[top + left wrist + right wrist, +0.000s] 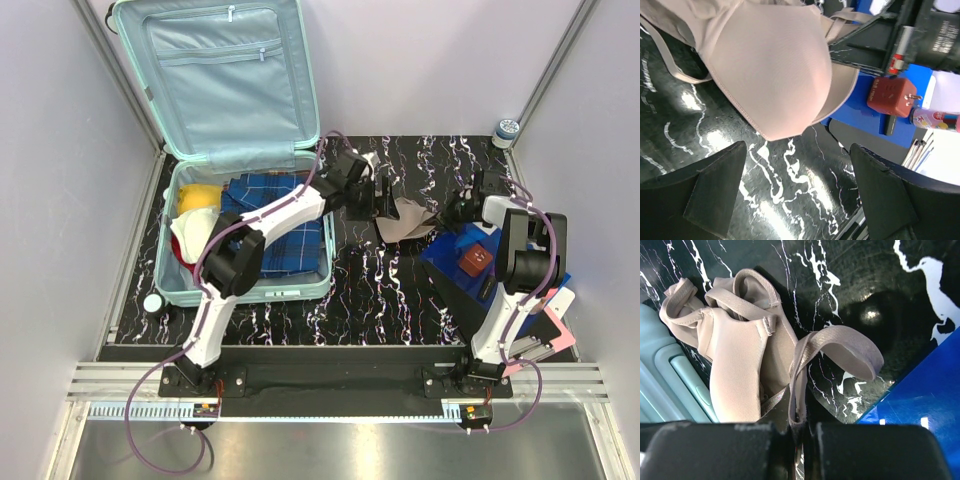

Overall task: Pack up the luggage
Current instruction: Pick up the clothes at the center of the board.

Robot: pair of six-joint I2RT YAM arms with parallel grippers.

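Open luggage [230, 100] holds blue plaid cloth [275, 225] and a yellow item [197, 197]. Over the black marbled bench [390, 300], the right claw [800, 435] pinches a beige bra [405, 220]; the left claw [800, 195] gapes empty.

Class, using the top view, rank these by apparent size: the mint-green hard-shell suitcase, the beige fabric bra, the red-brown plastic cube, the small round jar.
1. mint-green hard-shell suitcase
2. beige fabric bra
3. red-brown plastic cube and small round jar: these look alike, so left unranked.
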